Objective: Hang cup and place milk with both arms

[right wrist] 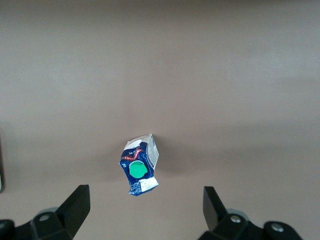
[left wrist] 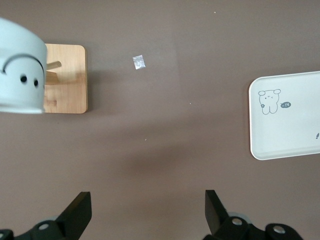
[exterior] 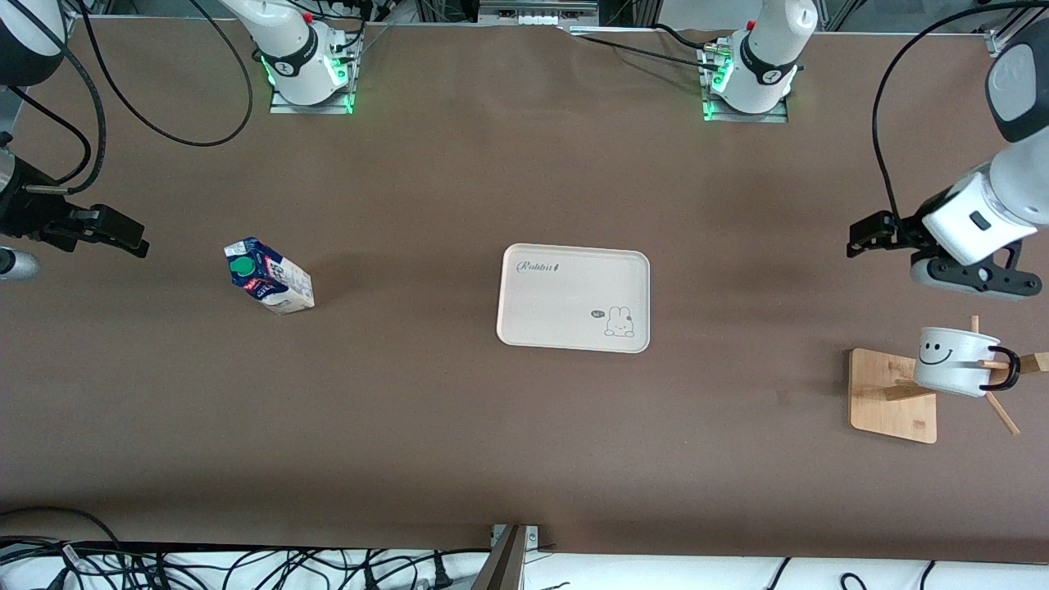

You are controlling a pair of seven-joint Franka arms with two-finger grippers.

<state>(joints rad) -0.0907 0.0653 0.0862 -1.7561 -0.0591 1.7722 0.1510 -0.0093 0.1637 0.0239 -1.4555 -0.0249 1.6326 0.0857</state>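
A brown table [exterior: 459,180] holds a white tray [exterior: 574,297] at its centre. The left gripper [exterior: 870,236] hovers with fingers spread, empty, near a wooden rack [exterior: 892,395] where the cup [exterior: 953,360] hangs. The right gripper [exterior: 123,236], likewise spread and empty, hovers near the upright milk [exterior: 269,275].

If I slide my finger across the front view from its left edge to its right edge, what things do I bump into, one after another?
Right gripper → milk → tray → wooden rack → cup, hanging on the rack. The left gripper sits above the rack, so its place in the order is unclear.
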